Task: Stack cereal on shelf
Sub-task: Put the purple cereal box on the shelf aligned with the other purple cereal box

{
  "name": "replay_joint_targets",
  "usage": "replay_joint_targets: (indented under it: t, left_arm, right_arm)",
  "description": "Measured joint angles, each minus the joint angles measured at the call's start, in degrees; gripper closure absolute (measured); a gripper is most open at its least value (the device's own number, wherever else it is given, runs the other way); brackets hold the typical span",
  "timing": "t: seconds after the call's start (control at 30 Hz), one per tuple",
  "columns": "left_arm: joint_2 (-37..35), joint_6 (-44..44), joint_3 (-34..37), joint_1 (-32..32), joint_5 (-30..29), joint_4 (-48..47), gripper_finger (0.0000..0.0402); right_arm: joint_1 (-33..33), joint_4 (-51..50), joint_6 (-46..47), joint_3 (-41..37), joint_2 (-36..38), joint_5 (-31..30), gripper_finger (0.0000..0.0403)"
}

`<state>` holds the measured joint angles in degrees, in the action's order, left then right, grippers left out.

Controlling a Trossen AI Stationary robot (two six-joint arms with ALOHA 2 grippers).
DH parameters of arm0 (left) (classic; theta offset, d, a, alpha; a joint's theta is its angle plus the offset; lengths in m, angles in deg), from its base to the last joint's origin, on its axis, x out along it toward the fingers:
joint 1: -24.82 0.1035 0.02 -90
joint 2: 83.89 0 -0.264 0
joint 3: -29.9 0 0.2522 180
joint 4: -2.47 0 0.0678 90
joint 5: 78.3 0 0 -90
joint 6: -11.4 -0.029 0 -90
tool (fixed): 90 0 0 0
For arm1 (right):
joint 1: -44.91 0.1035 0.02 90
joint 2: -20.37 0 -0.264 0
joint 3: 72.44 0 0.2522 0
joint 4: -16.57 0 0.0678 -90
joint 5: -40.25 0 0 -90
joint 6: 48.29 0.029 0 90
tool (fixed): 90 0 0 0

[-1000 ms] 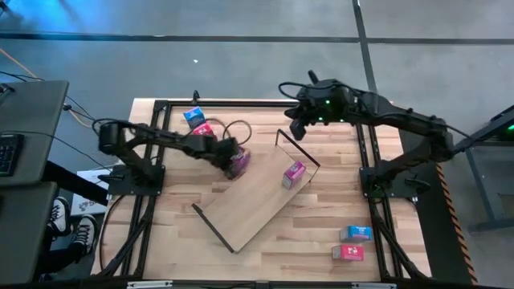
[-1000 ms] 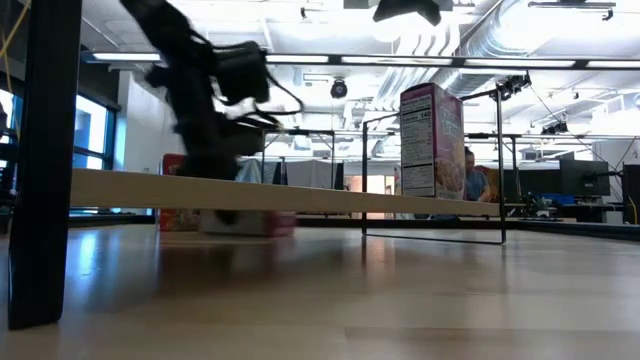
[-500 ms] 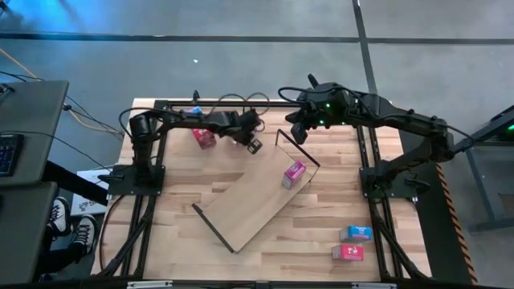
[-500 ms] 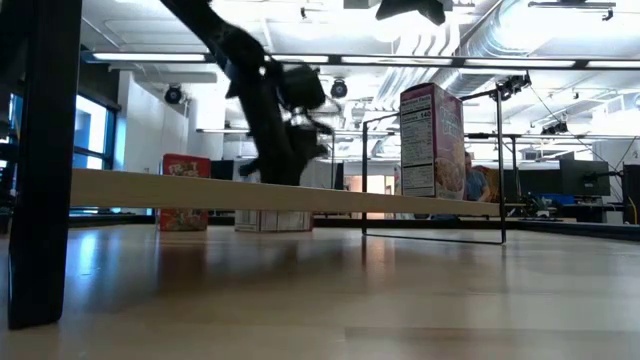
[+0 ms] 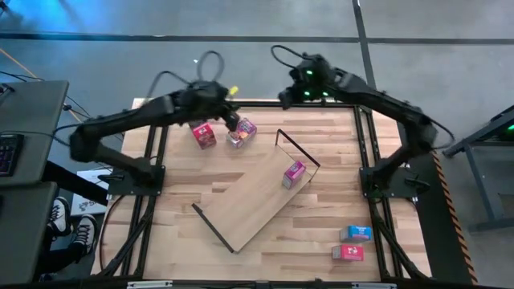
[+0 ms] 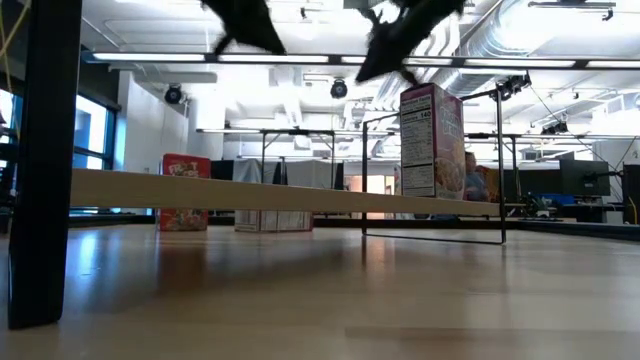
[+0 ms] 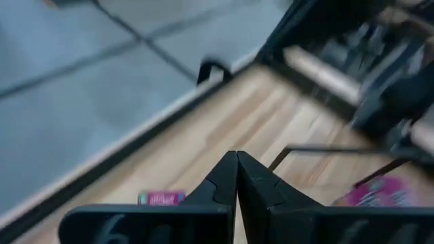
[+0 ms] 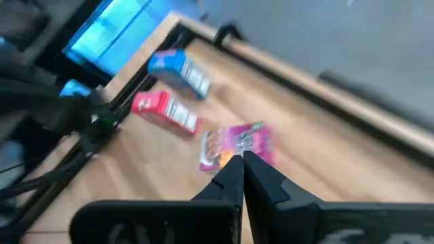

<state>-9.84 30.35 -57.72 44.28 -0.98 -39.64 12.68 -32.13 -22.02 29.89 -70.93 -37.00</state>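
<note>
The shelf lies slantwise on the table, with a black wire frame at its far end. One pink cereal box stands upright on it near that frame, and shows tall in the low view. A second pink box and a red box rest on the tabletop near the far edge. The right wrist view shows both, pink box and red box, with a blue box beyond. My left gripper is shut, raised above them. My right gripper is shut, high over the far edge.
A blue box and a red box lie near the table's near right corner. Black frame rails run along the table's sides. Bare tabletop lies left of the shelf.
My left gripper was low at the second pink box beside the shelf. It has since swung toward the far edge and risen clear. That box now lies nearer the far edge, beside the red one. My right gripper has sunk a little and drawn back toward the far edge.
</note>
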Motion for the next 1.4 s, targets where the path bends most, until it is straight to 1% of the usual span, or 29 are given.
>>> replay_joint_targets:
  t: [0.07,0.17,0.27,0.43,0.53,0.67,0.8,1.03,1.1,1.2,1.23,1.3,1.4]
  left_arm:
    - [-3.8,1.17,0.0,-1.97,-3.13,-0.09,0.0401]
    - [-8.12,3.0,0.0,-4.86,-6.78,-0.34,0.0401]
    - [-10.94,4.7,0.0,-7.39,-9.73,-0.5,0.0401]
    - [-12.58,6.0,0.0,-10.23,-13.71,-0.47,0.0401]
    - [-12.28,6.11,0.0,-11.21,-13.89,-0.57,0.0401]
    - [-10.82,6.8,0.02,-12.31,-14.09,-0.54,0.0401]
    - [-9.73,7.86,0.02,-13.1,-14.73,-0.53,0.0401]
    - [-8.94,8.92,0.09,-13.33,-15.68,-0.36,0.0401]
    - [-8.76,9.28,0.09,-13.3,-16.33,-0.54,0.0401]
    - [-8.83,9.39,0.09,-13.3,-16.64,-0.38,0.0401]
    - [-8.84,9.39,0.09,-13.3,-16.64,-0.34,0.0401]
    - [-8.82,9.39,0.09,-13.3,-16.58,-0.45,0.0401]
    - [-8.82,9.38,0.09,-13.3,-16.38,-0.47,0.0401]
  right_arm:
    - [-0.96,3.6,1.39,-0.02,-4.48,4.88,0.0403]
    - [-1.21,9.07,2.62,-0.02,-10.43,8.88,0.0403]
    - [-0.68,12.25,3.9,-0.02,-15.79,11.8,0.0403]
    - [0.25,14.21,3.7,-0.04,-22.15,13.96,0.0403]
    - [1.12,15.44,3.95,-0.04,-25.14,13.73,0.0403]
    - [2.39,18.57,6.77,-0.04,-28.13,13.63,0.0403]
    - [3.34,20.03,10.12,-0.04,-29.81,10.94,0.0403]
    - [5.7,21.85,17.57,-0.04,-30.86,0.98,0.0403]
    - [6.5,22.57,19.79,-0.04,-31.72,0.23,0.0403]
    - [7.54,26.7,23.18,-0.06,-33.39,-0.83,0.0403]
    - [7.94,28.32,24.31,-0.05,-33.71,-2.26,0.0403]
    - [8.44,27.72,24.84,-0.04,-33.73,-5.1,0.0403]
    - [8.77,27.23,23.64,-0.04,-33.76,-7.32,0.0403]
